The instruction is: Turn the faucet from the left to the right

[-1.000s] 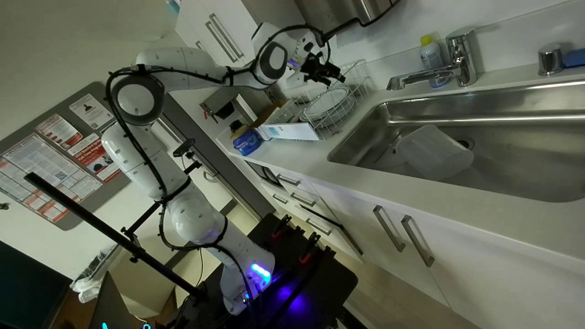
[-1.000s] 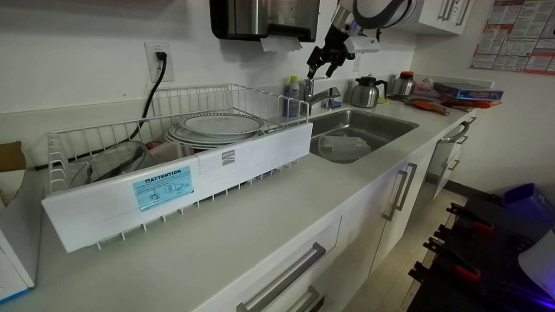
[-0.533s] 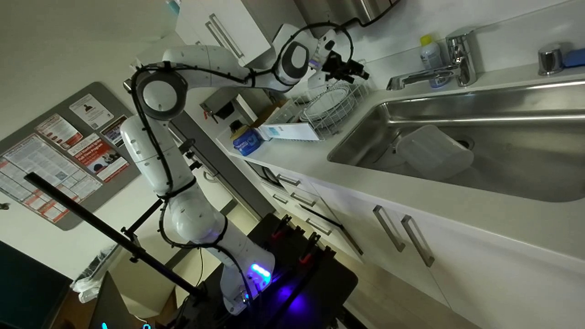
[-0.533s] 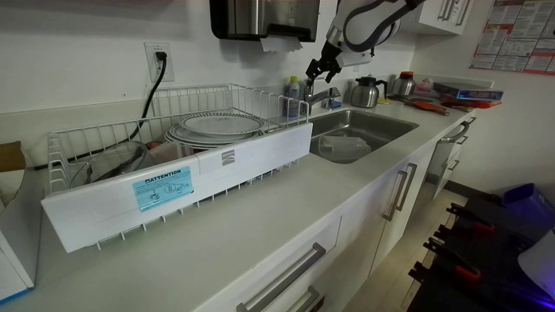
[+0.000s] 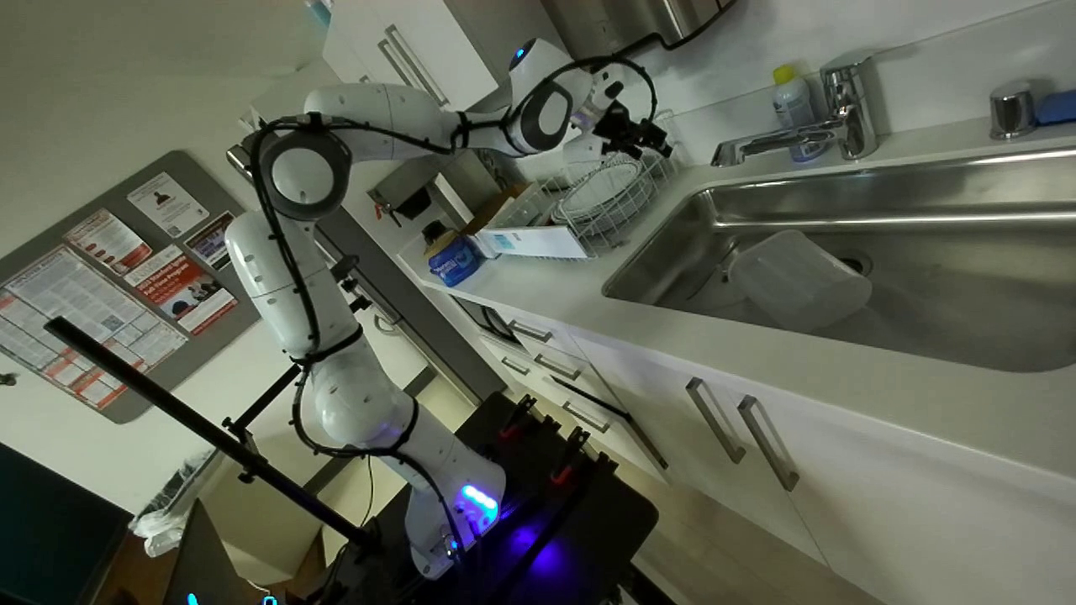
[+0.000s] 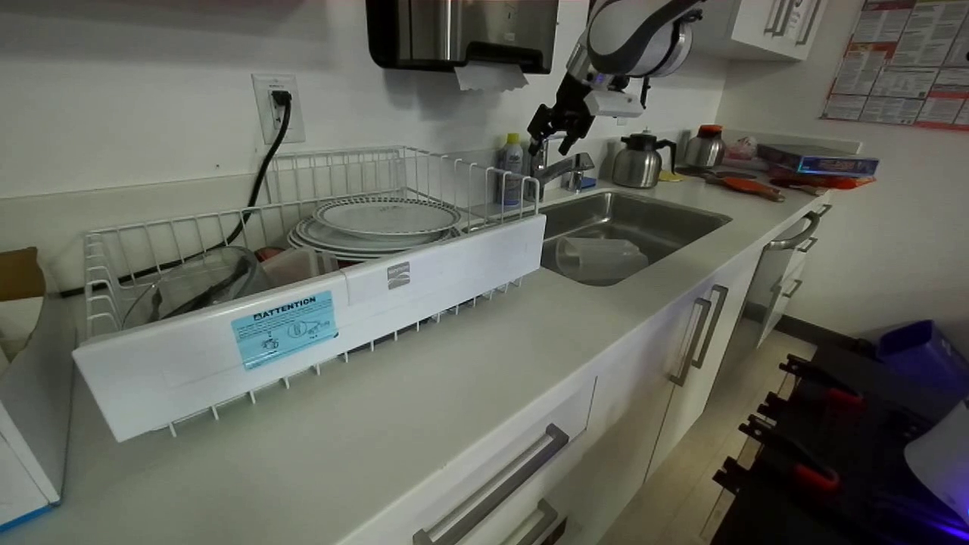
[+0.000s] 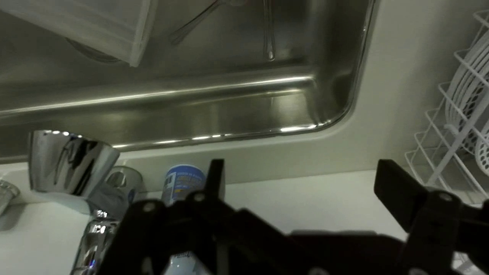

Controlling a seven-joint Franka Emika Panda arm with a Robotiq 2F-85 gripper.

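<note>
"Read me the list, left to right."

"Item: dish rack [image 6: 447, 269], white wire, plates [image 6: 390, 217] inside. Hazard: if I drop early, a finger [image 7: 401, 196] could snag the wire.

Item: my gripper [image 7: 301, 172], raised, by the rack's right end, touching nothing that I can see. Jaws spread wide, nothing between them."

"And next?"

"Item: bottle [image 5: 792, 102], yellow cap, on the far side of the sink [image 5: 950, 294], just behind the spout [image 5: 777, 141]. Hazard: in the wrist view the other finger covers part of it; a low sweep too far back would probably topple it."

"The main piece?"

"Item: faucet [image 5: 855, 122], chrome, right of the bottle, at the sink's far edge. The spout points left, so I count the turn as not done. Hazards: smooth chrome may let a finger slide off if I push at a slant; a knock to the lever [image 5: 843, 65] on top could start water."

"Last entry?"

"Item: chrome knob [image 5: 1011, 111], farther right. Hazard: overshooting the swing could run my gripper into it."
</note>
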